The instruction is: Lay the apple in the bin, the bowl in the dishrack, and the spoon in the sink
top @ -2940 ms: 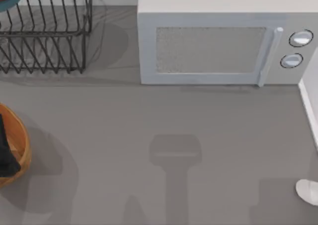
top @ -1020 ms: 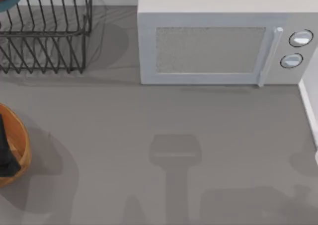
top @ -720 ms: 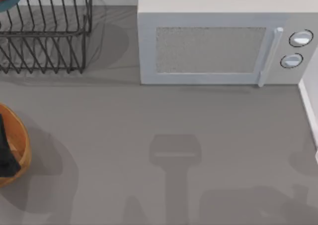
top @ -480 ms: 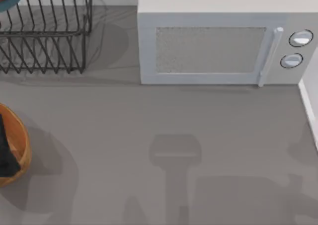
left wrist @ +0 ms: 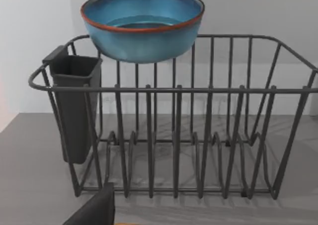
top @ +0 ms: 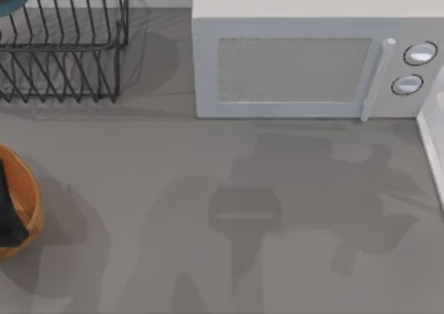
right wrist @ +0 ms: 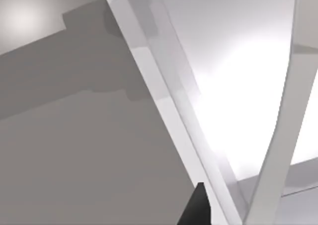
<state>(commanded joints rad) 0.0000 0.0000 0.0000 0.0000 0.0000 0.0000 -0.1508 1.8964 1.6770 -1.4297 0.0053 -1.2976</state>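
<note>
- Right gripper (right wrist: 198, 207): positioned at the sink (right wrist: 233, 106), with the white sink rim (top: 429, 151) close ahead of it in the right wrist view. Open or closed: cannot tell.
- Sink located at the 3 o'clock edge of the table (top: 229, 161) in the top view. Long axis of the near rim running 12 to 6.
- Key relation: sink just beside the right gripper and well apart from the left one. Judged the right arm's job, with any release needing to fall on the 3 o'clock side of that rim.
- Spoon: position cannot be told, nor whether carried.
- Left gripper (left wrist: 94, 210): facing the dishrack (left wrist: 198, 135) across bare table. Open or closed: cannot tell. Judged idle.
- Bowl (left wrist: 143, 24): upright, at the far top rail of the dishrack, above the prongs; at the 11 o'clock corner in the top view. Judged placed, though resting or merely perched cannot be told.
- Bin (top: 29, 203): at 9 o'clock, dark shape across its inside. Contents cannot be told.
- Microwave (top: 298, 71): at 12 o'clock, door closed, clear of the sink approach.
</note>
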